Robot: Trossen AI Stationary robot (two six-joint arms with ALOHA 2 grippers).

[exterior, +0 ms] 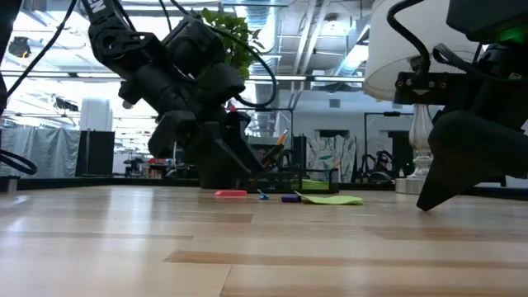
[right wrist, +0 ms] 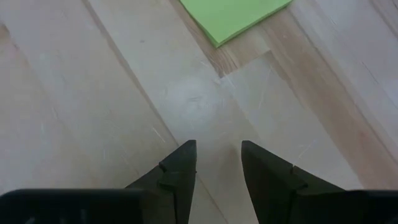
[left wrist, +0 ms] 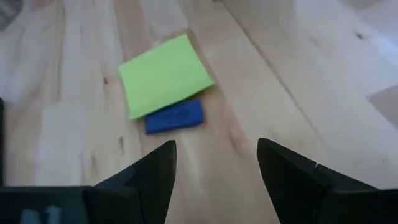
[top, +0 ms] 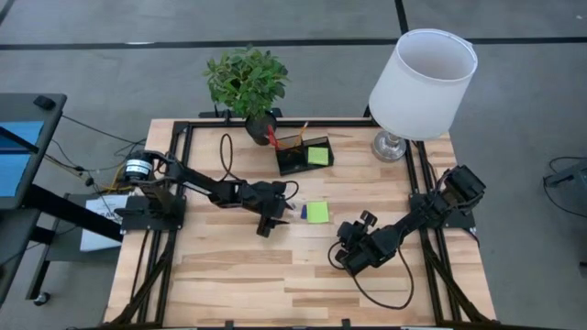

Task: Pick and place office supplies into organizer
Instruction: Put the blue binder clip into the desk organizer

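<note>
The left hand (left wrist: 214, 163), fingers spread and empty, hovers just short of the blue piece (left wrist: 175, 116) touching the lime-green sticky-note pad (left wrist: 163, 74).

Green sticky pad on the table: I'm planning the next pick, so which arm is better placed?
Probably left: the left gripper, open, faces the sticky pad and blue piece closely; the right gripper sits farther away.

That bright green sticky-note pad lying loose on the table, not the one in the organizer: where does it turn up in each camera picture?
High view: green sticky-note pad at table centre, between both arms.
Low view: flat green sliver right of centre.
Left wrist view: upper middle, ahead of the open left pincer.
Right wrist view: top edge, partly cut off.
Shared landmark: the small blue piece touching it, also in the high view.
</note>
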